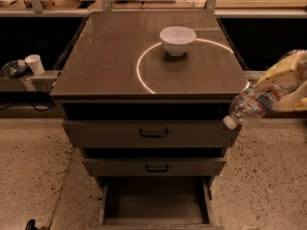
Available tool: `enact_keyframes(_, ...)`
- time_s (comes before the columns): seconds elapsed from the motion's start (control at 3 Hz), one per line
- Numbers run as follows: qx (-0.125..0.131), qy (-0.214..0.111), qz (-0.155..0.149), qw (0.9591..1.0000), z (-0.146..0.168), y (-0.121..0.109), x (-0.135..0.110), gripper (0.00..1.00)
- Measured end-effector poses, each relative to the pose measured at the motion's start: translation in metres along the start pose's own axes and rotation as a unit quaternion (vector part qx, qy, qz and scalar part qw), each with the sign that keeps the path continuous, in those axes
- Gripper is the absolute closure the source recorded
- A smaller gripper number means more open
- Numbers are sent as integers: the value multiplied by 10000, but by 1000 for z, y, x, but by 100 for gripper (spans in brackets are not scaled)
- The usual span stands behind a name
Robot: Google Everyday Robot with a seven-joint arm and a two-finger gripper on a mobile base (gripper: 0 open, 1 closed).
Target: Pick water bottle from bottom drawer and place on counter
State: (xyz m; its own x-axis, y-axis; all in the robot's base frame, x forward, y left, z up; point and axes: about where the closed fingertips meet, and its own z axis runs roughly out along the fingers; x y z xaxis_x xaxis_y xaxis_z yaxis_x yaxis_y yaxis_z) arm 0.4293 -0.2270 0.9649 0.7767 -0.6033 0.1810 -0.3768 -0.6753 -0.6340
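Note:
The water bottle (250,104), clear and crinkly with a white cap, hangs in the air at the cabinet's front right corner, cap pointing down-left. My gripper (284,91), cream-coloured, is at the right edge and shut on the bottle's far end. The bottom drawer (156,199) is pulled open and its box shows nothing inside. The counter (105,56) is the dark glossy top with a bright ring reflection; the bottle is level with its front right edge, just beside it.
A white bowl (177,40) stands on the counter at the back middle. Two closed drawers with black handles (154,133) lie above the open one. A white cup (35,64) sits on a ledge at left. Speckled floor surrounds the cabinet.

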Motion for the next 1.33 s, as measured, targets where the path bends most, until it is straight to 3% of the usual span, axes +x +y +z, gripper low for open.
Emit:
enact_keyframes(0.33, 97, -100, -187, 9997, 16, -34, 15, 100)
enact_keyframes(0.67, 198, -258, -330, 9989, 71, -85, 29, 100)
enact_keyframes(1.0, 436, -469, -181, 9978, 127, -126, 38, 100)
enact_keyframes(1.33, 587, -740, 129, 9954, 167, -144, 46, 100)
